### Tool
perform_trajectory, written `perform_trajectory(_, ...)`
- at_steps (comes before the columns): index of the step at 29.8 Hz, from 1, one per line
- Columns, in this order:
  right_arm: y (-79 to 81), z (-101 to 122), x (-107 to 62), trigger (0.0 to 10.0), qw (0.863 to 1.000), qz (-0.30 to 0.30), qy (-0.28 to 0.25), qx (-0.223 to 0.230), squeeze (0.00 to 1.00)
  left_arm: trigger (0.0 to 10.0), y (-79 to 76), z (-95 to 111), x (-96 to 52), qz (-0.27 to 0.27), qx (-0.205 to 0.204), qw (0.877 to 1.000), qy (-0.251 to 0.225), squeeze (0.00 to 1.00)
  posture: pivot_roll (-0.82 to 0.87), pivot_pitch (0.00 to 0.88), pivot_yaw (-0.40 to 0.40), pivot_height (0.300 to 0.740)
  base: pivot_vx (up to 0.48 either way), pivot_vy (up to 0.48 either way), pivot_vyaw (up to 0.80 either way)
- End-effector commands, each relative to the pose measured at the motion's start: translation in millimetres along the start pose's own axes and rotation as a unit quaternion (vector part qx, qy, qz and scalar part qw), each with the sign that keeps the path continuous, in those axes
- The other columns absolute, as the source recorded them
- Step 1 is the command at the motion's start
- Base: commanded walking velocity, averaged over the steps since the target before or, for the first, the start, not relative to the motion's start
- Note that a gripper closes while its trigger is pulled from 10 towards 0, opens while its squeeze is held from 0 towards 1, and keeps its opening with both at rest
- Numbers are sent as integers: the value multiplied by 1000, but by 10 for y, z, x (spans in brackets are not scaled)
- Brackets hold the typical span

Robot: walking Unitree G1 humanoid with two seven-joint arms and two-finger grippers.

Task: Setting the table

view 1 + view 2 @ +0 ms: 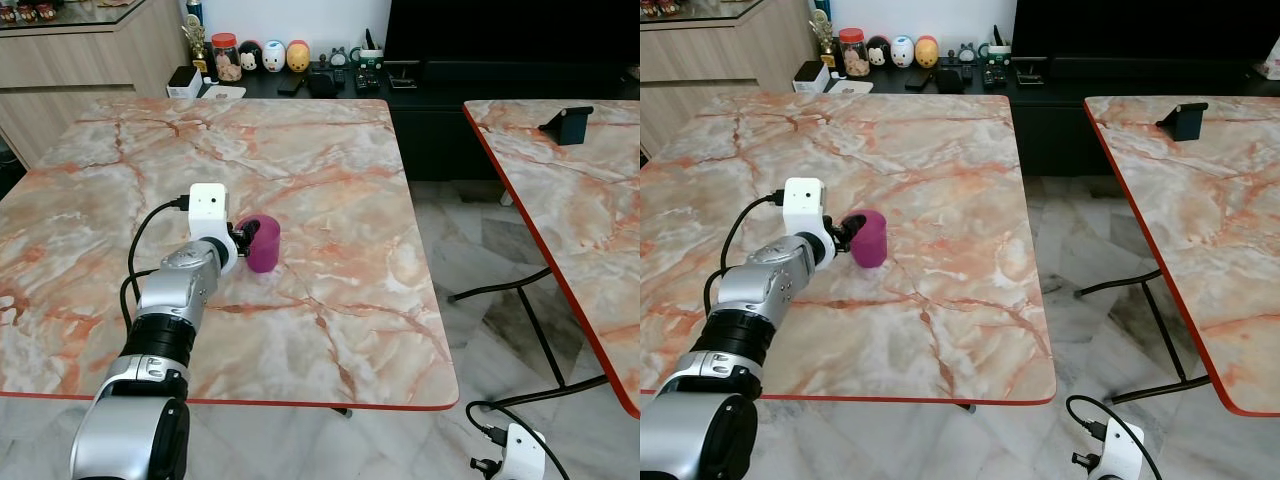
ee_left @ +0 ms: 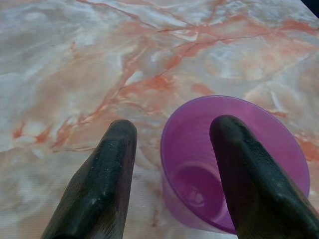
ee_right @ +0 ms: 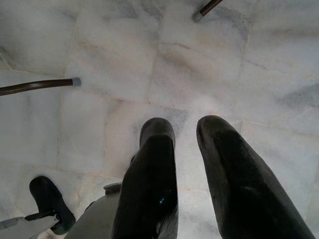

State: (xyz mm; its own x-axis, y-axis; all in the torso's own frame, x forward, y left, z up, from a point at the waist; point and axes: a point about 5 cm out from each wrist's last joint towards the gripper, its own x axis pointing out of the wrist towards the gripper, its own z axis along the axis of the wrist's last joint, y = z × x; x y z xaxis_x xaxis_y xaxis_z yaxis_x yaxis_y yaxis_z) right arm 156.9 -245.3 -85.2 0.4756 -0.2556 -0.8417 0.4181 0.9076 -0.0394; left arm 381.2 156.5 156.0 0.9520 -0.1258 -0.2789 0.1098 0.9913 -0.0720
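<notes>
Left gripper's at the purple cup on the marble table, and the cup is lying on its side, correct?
Not quite. The purple cup stands upright, mouth up, as the left wrist view shows. The left gripper is indeed at it on the marble table, one finger inside the rim.

Marble table (image 1: 300, 150) mostly bare, open passage over it in every direction. 1 obstacle mid-table: purple cup (image 1: 263, 243), upright, with the left gripper (image 2: 172, 134) straddling its rim, 1 finger inside, 1 outside, so no room right there. Far edge crowded: jar (image 1: 227, 56), 3 round figurines (image 1: 274, 55), white box (image 1: 184, 82), remotes on the dark cabinet behind. Second table (image 1: 560, 200) stands well apart, floor gap between, crossed by black table legs (image 1: 540, 335) and a cable. Phone stand (image 1: 566, 124) on second table. Right gripper (image 3: 187, 139) hangs over bare floor.
</notes>
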Motion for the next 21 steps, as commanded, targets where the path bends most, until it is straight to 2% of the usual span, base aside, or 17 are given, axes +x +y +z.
perform_trajectory(1, -19, -22, -3, 10000, 1000, -3, 5, 4, 0, 5059, 0, -12, -4, 1, 8, 1000, 7, 0, -7, 0, 3, 740, 0, 0, 0)
perform_trajectory(2, -19, -22, -3, 10000, 1000, -3, 5, 4, 0, 5059, 0, -12, -4, 1, 8, 1000, 7, 0, -7, 0, 3, 740, 0, 0, 0)
perform_trajectory(3, -17, -22, -3, 10000, 1000, -2, 5, 4, 0, 588, 7, -9, -3, 2, 8, 1000, 7, 0, -6, 0, 3, 740, 0, 0, 0)
perform_trajectory(4, -16, -21, -3, 10000, 1000, -2, 5, 4, 0, 0, 11, -6, -2, 3, 9, 1000, 7, 0, -6, 0, 4, 740, 0, 0, 0)
perform_trajectory(21, -5, -11, -1, 10000, 1000, -1, 4, 4, 0, 0, -59, 18, 1, -11, 6, 1000, -1, 0, -3, 0, 2, 740, 0, 0, 0)
